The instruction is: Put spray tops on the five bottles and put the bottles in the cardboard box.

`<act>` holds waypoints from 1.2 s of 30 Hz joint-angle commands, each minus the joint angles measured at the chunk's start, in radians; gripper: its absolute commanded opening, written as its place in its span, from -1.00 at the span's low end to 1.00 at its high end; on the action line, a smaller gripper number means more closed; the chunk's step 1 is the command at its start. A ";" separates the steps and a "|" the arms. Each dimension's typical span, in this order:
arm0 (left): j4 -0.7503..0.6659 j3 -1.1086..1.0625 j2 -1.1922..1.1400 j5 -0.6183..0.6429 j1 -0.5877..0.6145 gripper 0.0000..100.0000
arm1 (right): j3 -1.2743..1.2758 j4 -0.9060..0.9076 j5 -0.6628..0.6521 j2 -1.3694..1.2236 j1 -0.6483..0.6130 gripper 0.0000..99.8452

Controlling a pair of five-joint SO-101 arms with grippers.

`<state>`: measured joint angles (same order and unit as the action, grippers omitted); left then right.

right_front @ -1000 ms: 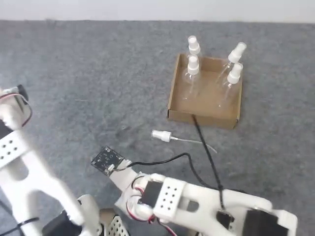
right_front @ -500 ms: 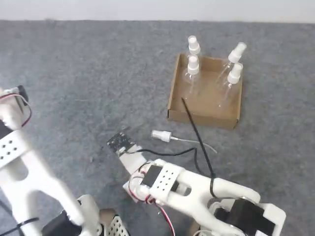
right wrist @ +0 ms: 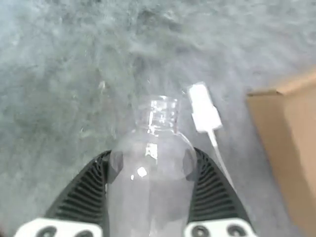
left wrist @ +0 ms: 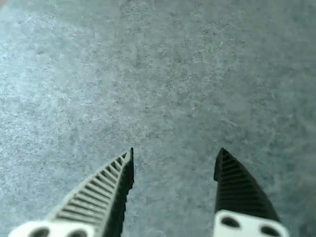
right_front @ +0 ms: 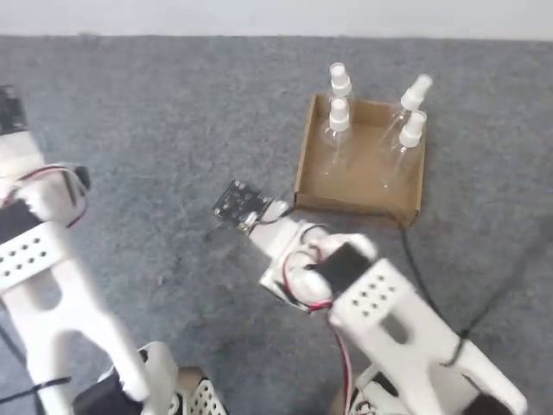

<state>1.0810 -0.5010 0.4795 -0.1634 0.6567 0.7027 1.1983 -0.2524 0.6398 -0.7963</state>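
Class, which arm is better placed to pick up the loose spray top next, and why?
Left, probably: the left hand is open and empty, while the right hand is shut on the uncapped bottle.

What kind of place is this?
Probably a robotics test bench: a left arm and right arm over a grey felt-like tabletop, plus a cardboard box with capped spray bottles.

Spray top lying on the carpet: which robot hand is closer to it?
Right. The right gripper, shut on a topless bottle, has the spray top lying just beside the bottle's neck. The left gripper hangs open over bare carpet, farther away.
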 commanded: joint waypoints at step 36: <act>-0.261 -0.355 -0.215 0.193 -1.097 -0.52 | -0.130 -0.348 -0.649 -0.559 1.419 -0.99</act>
<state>0.8462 -0.9091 0.2954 0.0161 -0.4404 0.5938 0.9145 -0.8907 0.1089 0.6091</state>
